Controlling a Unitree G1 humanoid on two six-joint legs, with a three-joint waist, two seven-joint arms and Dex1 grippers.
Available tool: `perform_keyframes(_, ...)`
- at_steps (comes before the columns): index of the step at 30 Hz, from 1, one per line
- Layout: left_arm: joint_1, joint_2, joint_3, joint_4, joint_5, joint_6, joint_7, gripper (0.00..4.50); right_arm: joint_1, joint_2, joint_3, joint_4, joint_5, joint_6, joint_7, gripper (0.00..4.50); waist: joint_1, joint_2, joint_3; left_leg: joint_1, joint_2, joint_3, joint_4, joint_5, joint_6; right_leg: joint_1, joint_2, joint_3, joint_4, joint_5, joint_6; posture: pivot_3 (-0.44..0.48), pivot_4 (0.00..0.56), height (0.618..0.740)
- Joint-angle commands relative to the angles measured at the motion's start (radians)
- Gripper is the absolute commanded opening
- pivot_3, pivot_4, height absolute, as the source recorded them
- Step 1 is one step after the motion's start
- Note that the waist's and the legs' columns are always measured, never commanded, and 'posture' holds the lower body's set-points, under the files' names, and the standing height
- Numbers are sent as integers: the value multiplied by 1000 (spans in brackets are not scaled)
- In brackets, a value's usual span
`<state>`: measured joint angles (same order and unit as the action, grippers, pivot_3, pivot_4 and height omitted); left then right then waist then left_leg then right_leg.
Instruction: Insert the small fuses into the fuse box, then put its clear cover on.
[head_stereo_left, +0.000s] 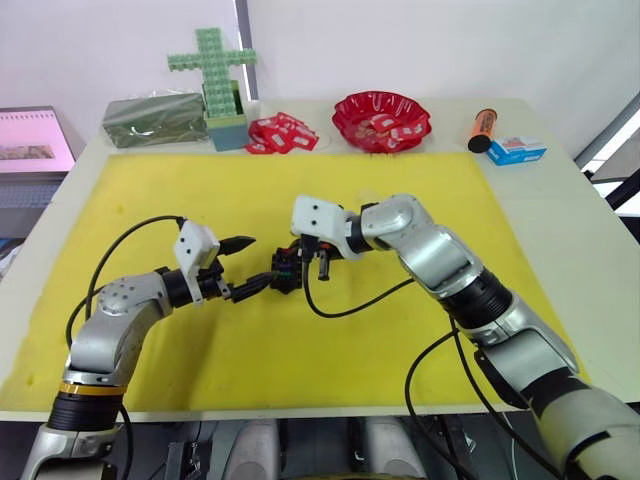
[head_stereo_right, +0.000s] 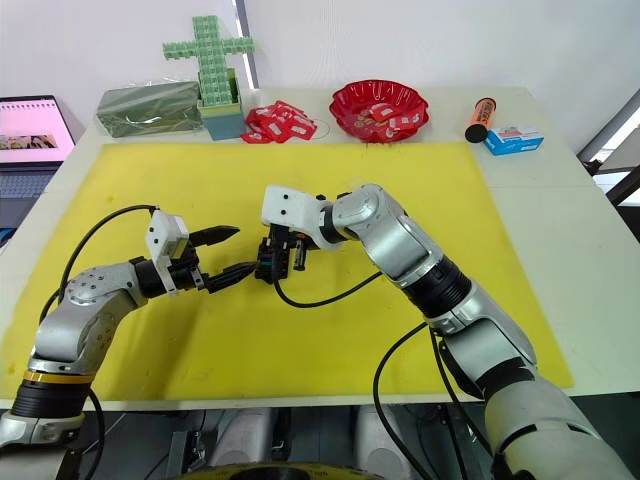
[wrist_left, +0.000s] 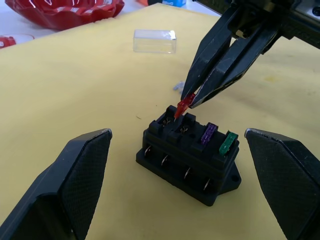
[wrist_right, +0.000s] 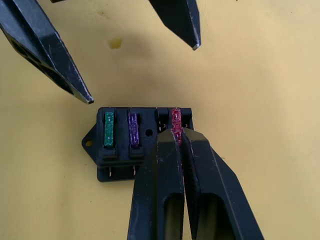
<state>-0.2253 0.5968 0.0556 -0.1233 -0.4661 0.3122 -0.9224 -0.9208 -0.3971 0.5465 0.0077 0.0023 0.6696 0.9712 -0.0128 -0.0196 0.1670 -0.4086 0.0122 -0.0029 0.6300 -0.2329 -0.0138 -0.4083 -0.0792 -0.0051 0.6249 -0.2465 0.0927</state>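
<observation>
Centrally on the yellow mat (head_stereo_left: 420, 200) sits the fuse box (wrist_left: 192, 160), well clear of every mat edge, with bare mat open on all sides. Along the far table edge stand a red bowl (head_stereo_left: 381, 120), red-white packets (head_stereo_left: 280, 133), a green block cross (head_stereo_left: 212, 62) and an orange tube (head_stereo_left: 482, 129), all well apart from the work.

Left gripper (wrist_left: 177, 187): fingers spread wide, held short of the fuse box and pointing toward it, without touching it, holding nothing.

Right gripper (wrist_right: 180, 131): fingers pressed together, pinching the red fuse (wrist_left: 182, 106), which is tilted with its lower end at a slot on the box's end.

Green fuse (wrist_left: 228, 144) and purple fuse (wrist_left: 208, 134) are seated side by side in the box. Clear cover (wrist_left: 155, 41) lies on the mat beyond the box, apart from it. A pale fuse (wrist_left: 177, 86) lies on the mat between cover and box.
</observation>
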Motion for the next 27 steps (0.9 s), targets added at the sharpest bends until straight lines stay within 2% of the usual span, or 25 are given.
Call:
perform_keyframes(1, -12, -5, 11, -6, 2, -31, -9, 4500, -27, 9, -17, -26, -4, -9, 8, 29, -1, 0, 0, 0, 0, 0, 0, 0, 0, 0, 0, 0, 0, 0, 0, 0, 150, 740)
perform_keyframes(27, 8, 9, 26, -5, 24, -58, -20, 4500, -37, 37, -24, -10, -10, -10, 24, 29, 0, 0, 0, 0, 0, 0, 0, 0, 0, 0, 0, 0, 1, 0, 0, 0, 150, 740)
